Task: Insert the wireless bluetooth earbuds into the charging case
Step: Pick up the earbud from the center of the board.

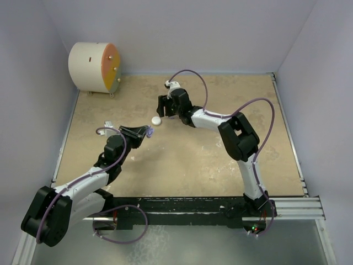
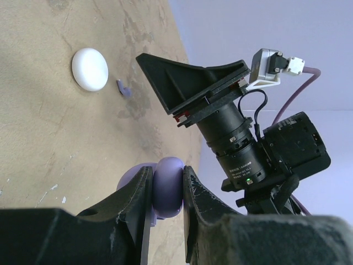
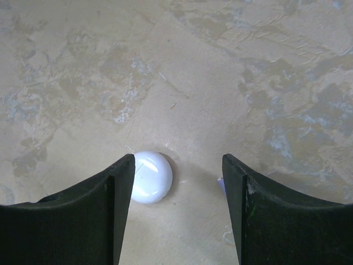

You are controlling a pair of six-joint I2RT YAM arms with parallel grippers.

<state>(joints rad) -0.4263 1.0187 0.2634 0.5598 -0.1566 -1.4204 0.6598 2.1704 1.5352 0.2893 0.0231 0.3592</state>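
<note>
My left gripper [image 2: 167,168] is shut on a lilac charging case [image 2: 168,185] and holds it well above the table; the top view shows the gripper [image 1: 144,132] left of centre. Behind its left finger a second rounded lilac part shows. A white charging case [image 3: 150,176] lies shut on the table. My right gripper [image 3: 179,165] hangs open over the white case, which sits close to its left finger [image 3: 118,187]. One tiny lilac earbud [image 2: 122,88] lies beside the white case [image 2: 90,69]. It peeks out by the right finger as a lilac sliver [image 3: 220,185]. No other earbuds show.
A white cylinder with an orange face [image 1: 94,67] stands at the back left corner. Pale walls close in the tan table [image 1: 220,165] on three sides. The right arm's wrist camera [image 2: 237,149] hangs well away from my left gripper.
</note>
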